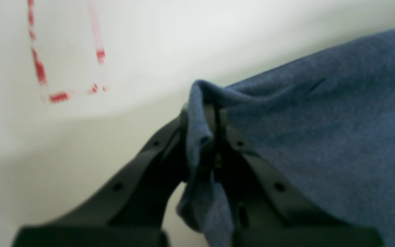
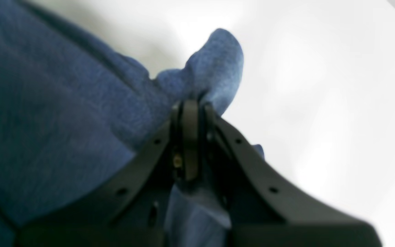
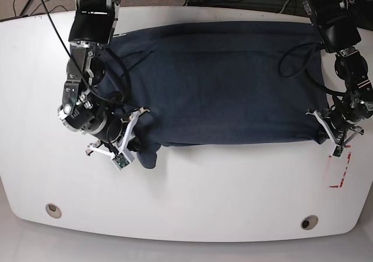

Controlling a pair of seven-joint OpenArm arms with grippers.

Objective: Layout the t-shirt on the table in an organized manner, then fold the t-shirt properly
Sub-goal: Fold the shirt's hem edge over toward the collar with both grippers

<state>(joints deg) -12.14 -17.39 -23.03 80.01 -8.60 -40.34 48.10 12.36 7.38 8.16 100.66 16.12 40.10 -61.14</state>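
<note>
The blue t-shirt [image 3: 215,81] lies spread across the upper centre of the base view on the white table [image 3: 192,198], its lower edge running across mid-frame. At the shirt's lower left corner, the right gripper [image 3: 137,135] has its fingers clamped together on a bunched fold of the fabric. At the lower right corner, the left gripper [image 3: 322,128] likewise pinches the fabric edge. A red-outlined rectangle [image 3: 338,171] sits just below the left gripper. Two round holes [image 3: 53,210] occupy the table's lower edge.
</note>
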